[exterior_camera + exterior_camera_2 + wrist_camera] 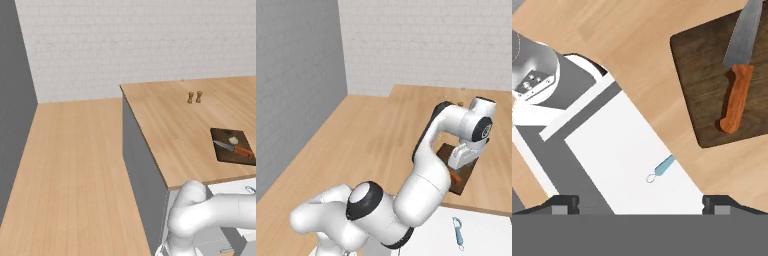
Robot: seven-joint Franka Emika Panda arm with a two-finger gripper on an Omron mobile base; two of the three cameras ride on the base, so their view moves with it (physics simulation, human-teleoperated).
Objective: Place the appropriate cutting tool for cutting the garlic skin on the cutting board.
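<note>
The cutting tool [737, 95], a small knife with an orange-red handle and silver blade, lies flat on the dark brown cutting board [702, 75] at the upper right of the hand view. In the left base view the cutting tool [235, 149] rests across the cutting board [220, 134], just in front of the whitish garlic [233, 140]. My gripper [641, 202] is open, its tips wide apart with nothing between them. It hangs off to the side of the cutting board [466, 175], and the gripper [460, 162] stands clear of the knife handle [456, 176].
Two small wooden shakers [194, 97] stand farther back on the light wood counter [170, 125]. A small blue tool [662, 167] lies on a white surface [481, 235] just below the counter's front edge. A white brick wall is behind and a grey wall to the left.
</note>
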